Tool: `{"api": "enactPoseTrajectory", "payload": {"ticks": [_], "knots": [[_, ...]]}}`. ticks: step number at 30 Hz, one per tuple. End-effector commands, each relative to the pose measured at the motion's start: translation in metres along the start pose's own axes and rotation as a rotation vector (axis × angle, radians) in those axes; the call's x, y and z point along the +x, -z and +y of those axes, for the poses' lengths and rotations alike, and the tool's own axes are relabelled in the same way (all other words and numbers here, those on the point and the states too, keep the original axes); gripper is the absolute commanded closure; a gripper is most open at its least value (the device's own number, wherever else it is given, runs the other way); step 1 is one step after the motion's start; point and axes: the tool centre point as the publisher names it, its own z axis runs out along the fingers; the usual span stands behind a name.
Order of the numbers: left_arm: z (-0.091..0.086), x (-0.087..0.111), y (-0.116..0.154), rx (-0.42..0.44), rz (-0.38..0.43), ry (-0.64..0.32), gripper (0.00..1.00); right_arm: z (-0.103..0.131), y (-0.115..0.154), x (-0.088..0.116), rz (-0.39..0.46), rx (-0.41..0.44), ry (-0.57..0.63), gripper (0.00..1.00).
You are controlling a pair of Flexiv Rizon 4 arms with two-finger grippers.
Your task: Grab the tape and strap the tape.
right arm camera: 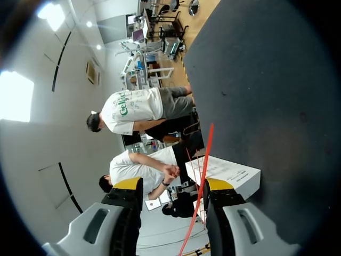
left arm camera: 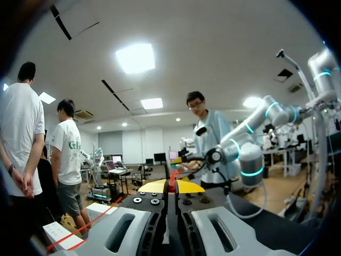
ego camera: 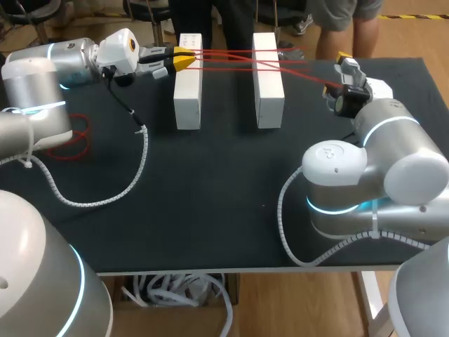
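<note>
Thin red tape point(ego camera: 231, 60) runs in several strands over two upright white blocks point(ego camera: 188, 81) point(ego camera: 268, 70) at the back of the black table. My left gripper point(ego camera: 184, 62) hovers just left of the left block, shut on the tape's end; the left wrist view shows red tape point(left arm camera: 171, 186) pinched between its yellow tips point(left arm camera: 171, 185). My right gripper point(ego camera: 341, 69) is right of the right block, where one strand reaches it. In the right wrist view its fingers point(right arm camera: 173, 184) stand apart, and one strand point(right arm camera: 205, 170) runs between them, close to one finger, toward a white block point(right arm camera: 229, 173).
A loose coil of red tape point(ego camera: 74, 140) lies on the table point(ego camera: 210, 196) at the left, under my left arm. White spiral cables point(ego camera: 133, 175) point(ego camera: 291, 232) trail from both arms across the table. A person stands beyond the far edge.
</note>
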Motion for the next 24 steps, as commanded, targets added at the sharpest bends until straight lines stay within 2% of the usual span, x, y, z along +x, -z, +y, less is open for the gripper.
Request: {"api": "enactPoseTrajectory", "payload": {"ticks": [1,14,19,22,23,24], "knots": [[0.0007,-0.0009,0.0003,0.001,0.002,0.0,1.0,-0.0008,0.0035,0.0022,-0.01,0.005,0.002,0.54],[0.0007,-0.0009,0.0003,0.001,0.002,0.0,1.0,-0.0061,0.0054,-0.0007,-0.016,0.015,0.006,0.55],[0.0007,-0.0009,0.0003,0.001,0.002,0.0,1.0,-0.0064,0.005,-0.0017,-0.024,0.009,0.012,0.59],[0.0007,-0.0009,0.0003,0.001,0.002,0.0,1.0,-0.0059,0.0036,-0.0028,-0.036,-0.005,0.016,0.75],[0.0007,-0.0009,0.0003,0.001,0.002,0.0,1.0,-0.0058,0.0032,-0.0027,-0.036,-0.011,0.021,0.93],[0.0007,-0.0009,0.0003,0.001,0.002,0.0,1.0,-0.0058,0.0029,-0.0025,-0.041,-0.014,0.022,1.0]]}}
